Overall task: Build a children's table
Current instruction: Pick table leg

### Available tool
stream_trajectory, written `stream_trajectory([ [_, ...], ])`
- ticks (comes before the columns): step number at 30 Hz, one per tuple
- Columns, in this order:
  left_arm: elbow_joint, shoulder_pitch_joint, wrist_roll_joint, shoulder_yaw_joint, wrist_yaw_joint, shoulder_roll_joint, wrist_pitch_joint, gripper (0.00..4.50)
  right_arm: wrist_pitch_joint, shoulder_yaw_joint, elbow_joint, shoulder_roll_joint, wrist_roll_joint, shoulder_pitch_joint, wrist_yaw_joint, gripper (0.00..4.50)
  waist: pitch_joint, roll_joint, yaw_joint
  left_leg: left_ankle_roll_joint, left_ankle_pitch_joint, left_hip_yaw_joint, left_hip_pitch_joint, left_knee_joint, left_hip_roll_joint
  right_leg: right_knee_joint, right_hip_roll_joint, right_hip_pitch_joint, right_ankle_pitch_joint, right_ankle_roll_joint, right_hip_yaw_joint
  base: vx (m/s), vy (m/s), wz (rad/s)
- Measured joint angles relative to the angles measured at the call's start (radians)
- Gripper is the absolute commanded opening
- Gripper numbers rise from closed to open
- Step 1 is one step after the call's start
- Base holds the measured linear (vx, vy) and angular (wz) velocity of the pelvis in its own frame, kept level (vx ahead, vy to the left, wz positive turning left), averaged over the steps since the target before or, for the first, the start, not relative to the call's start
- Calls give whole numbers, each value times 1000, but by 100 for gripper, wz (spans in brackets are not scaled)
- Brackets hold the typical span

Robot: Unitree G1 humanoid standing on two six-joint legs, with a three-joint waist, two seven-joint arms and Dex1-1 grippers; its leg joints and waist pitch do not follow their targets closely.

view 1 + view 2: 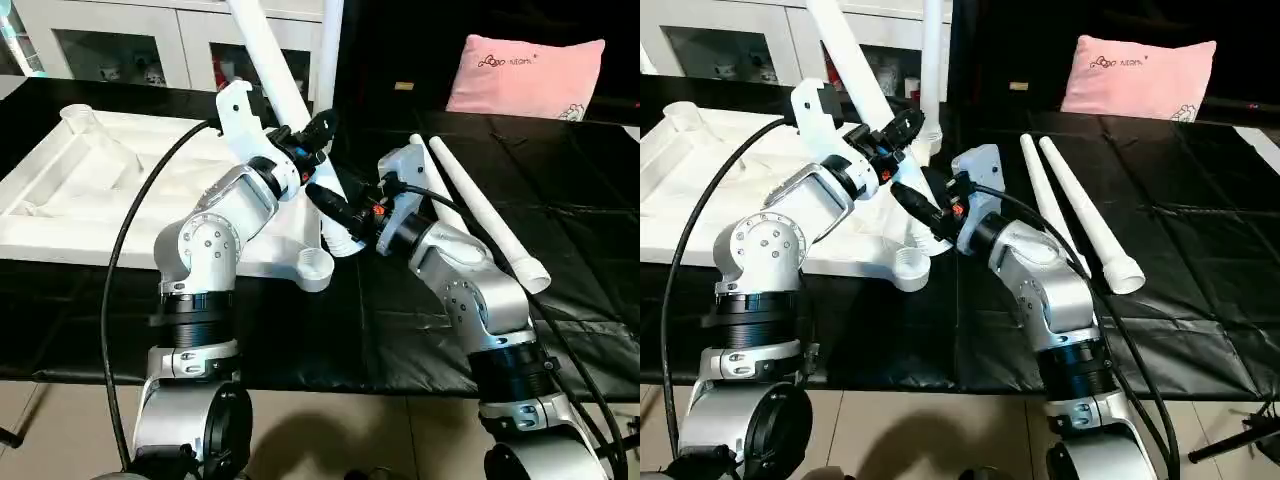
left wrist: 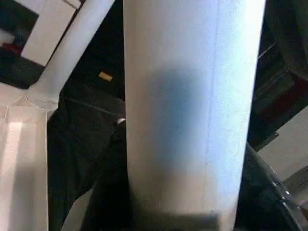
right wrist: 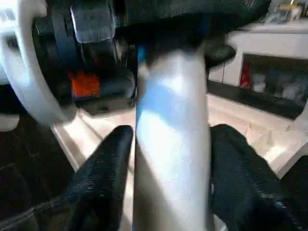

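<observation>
Four legs: one upright (image 1: 328, 50) in the tabletop (image 1: 90, 190), two flat (image 1: 1080, 215), one leaning (image 1: 290, 110) between my left gripper (image 1: 318, 130) and right gripper (image 1: 335, 205), both clasping it.

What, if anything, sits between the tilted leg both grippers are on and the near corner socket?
Nothing visible does. The tilted leg slants down beside the open near corner socket, its flared foot just right of it, with the left gripper and right gripper both on it.
</observation>
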Motion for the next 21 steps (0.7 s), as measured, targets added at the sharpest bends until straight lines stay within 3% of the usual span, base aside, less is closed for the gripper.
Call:
stream_trajectory([
  [3, 3, -7, 17, -19, -33, 44, -23, 188, -7, -9, 2, -11, 19, 0, 10, 301, 0, 0, 0, 0, 0, 0, 0, 0, 0, 0, 0, 0, 0, 0, 0, 0, 0, 0],
  [5, 3, -12, 22, -28, -60, 70, -31, 188, -7, -31, 2, -26, 35, -2, 23, 332, 0, 0, 0, 0, 0, 0, 0, 0, 0, 0, 0, 0, 0, 0, 0, 0, 0, 0],
  [10, 4, -13, 34, -55, -143, 125, -29, 188, 33, -107, 2, -86, 93, -49, 50, 363, 0, -1, 1, 1, 0, 0, 1, 0, 0, 1, 0, 0, 0, 0, 0, 0, 0, 0],
  [16, 0, -13, 27, -97, -230, 155, -4, 188, 118, -106, 26, -134, 133, -67, 138, 422, 0, -1, 1, 1, 1, 0, 1, 1, 0, 2, 0, 0, 0, -1, 0, 0, 0, 0],
  [21, -32, -14, -61, -113, -366, 198, 60, 188, 200, -89, 41, -198, 184, -96, 279, 450, 0, -1, -1, 1, 1, 1, 1, 1, 0, 3, 0, 0, 0, -1, 1, 0, 0, 0],
])
